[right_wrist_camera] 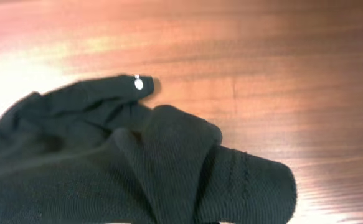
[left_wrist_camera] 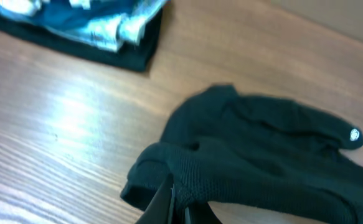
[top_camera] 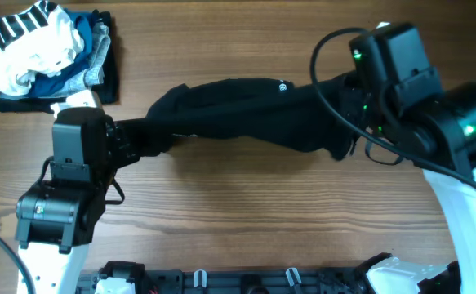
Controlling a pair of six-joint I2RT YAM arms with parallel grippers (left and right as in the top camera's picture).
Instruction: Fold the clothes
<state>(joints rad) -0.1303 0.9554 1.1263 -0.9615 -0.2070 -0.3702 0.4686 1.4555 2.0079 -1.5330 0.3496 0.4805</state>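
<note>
A black garment (top_camera: 246,114) hangs stretched between my grippers above the middle of the wooden table, bunched and twisted, with a small white logo (top_camera: 282,86) on top. My left gripper (top_camera: 140,135) is shut on its left end; in the left wrist view the fingers (left_wrist_camera: 178,208) pinch a ribbed hem of the garment (left_wrist_camera: 262,155). My right gripper (top_camera: 352,135) holds the right end. In the right wrist view the garment (right_wrist_camera: 137,168) covers the fingers, which are hidden under the cloth.
A pile of folded clothes (top_camera: 50,49), striped, blue and grey on a black piece, sits at the far left corner. It also shows in the left wrist view (left_wrist_camera: 88,25). Bare wooden table (top_camera: 246,212) lies in front of the garment.
</note>
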